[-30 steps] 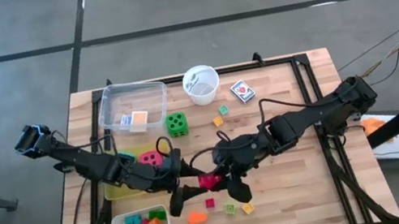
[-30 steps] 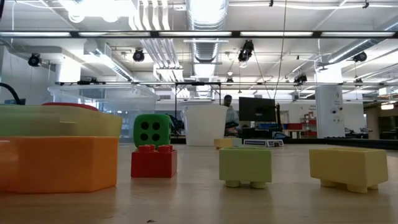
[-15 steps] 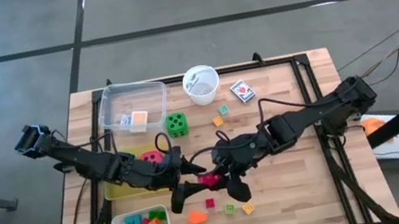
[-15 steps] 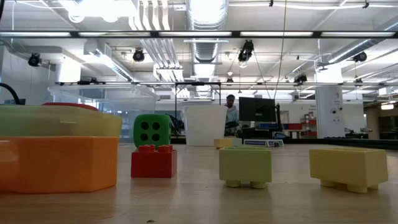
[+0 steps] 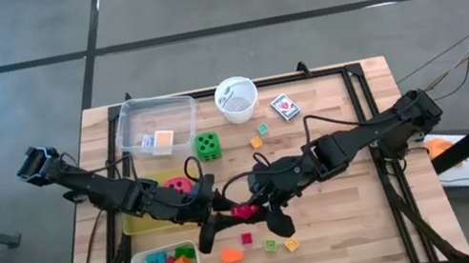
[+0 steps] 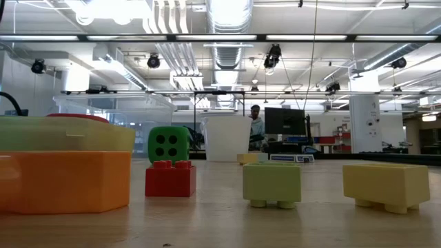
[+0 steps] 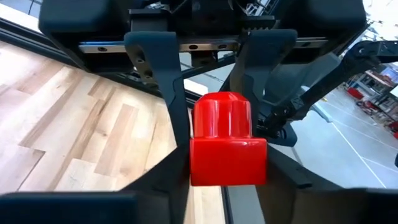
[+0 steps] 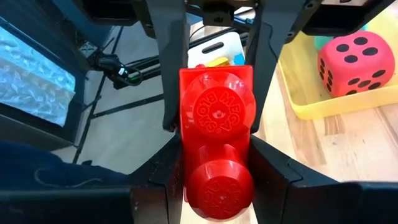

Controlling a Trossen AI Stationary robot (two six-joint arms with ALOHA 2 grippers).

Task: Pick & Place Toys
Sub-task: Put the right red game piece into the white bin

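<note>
Red, hard and light, the block (image 5: 245, 212) looks slippery; both grippers' fingers (image 7: 163, 93) clench its flat sides mid-bench.

Red die (image 8: 350, 64): whole, near frame edge. Card pack (image 5: 284, 106): print too small to read. Orange block (image 6: 62, 180): cropped at left.

Block (image 5: 245, 212) between left pincer (image 5: 226, 215), right pincer (image 5: 260, 206), mid-table.
</note>
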